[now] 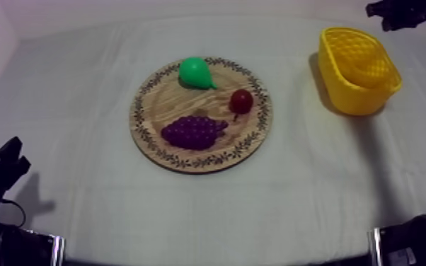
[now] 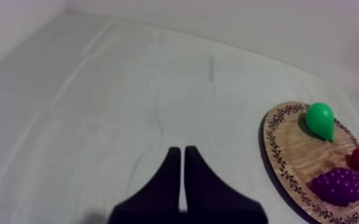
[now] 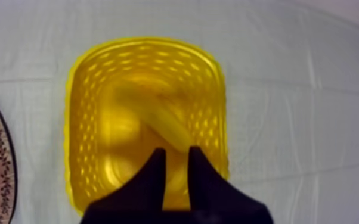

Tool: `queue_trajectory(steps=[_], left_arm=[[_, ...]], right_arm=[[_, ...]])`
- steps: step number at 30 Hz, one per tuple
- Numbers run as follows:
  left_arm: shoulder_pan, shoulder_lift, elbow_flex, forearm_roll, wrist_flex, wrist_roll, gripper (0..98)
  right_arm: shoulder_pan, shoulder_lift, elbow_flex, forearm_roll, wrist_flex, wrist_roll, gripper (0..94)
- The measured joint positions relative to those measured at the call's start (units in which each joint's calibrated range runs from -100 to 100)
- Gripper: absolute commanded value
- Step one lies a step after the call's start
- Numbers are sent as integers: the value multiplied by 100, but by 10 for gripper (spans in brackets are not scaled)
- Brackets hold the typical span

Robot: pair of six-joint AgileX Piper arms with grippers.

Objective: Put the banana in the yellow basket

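The banana (image 3: pixel 169 126) lies inside the yellow basket (image 3: pixel 83 119), slantwise on its floor, and no part of it is on the board. My right gripper (image 3: pixel 176 152) hangs over the near side of the basket with its two black fingers (image 3: pixel 157 173) a little apart; a narrow gap shows between them, and through it I see only the yellow of the basket. They hold nothing and touch nothing that I can make out. The banana sits just beyond the fingertips, lower down in the basket, with its near end close under the gap. From above, my right arm (image 1: pixel 403 10) comes in at the far right, behind the basket, which stands well to the right of the round wooden board (image 1: pixel 159 106). On that board are a green pear (image 1: pixel 196 73) at the far edge, a small red fruit (image 1: pixel 241 101) towards the basket side, and a bunch of purple grapes (image 1: pixel 194 131) at the near side, each apart from the others. My left gripper (image 2: pixel 179 152) is pressed together into a narrow wedge, holding nothing, low over bare cloth (image 2: pixel 98 107) on the left of the table, well apart from the board.
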Motion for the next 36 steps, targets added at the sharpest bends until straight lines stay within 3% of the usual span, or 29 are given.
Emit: queue_trajectory(steps=[5, 12, 22, 27, 31, 36], left_arm=[[0, 0, 0, 0, 0, 0, 0], [0, 0, 0, 0, 0, 0, 0], [0, 0, 0, 0, 7, 0, 0], [0, 0, 0, 0, 2, 0, 0], [0, 0, 0, 0, 2, 0, 0], [0, 0, 0, 0, 2, 0, 0]], right_arm=[[-37, -1013, 820, -5, -691, -155, 76], [-53, -2495, 2303, -292, -1968, -294, 52], [-128, -4857, 4856, -1201, -3461, 322, 28], [-149, -6063, 6116, -1583, -3465, 774, 20], [-178, -6904, 6940, -1562, -3270, 940, 7], [-175, -7833, 7801, -1423, -3052, 812, 3]])
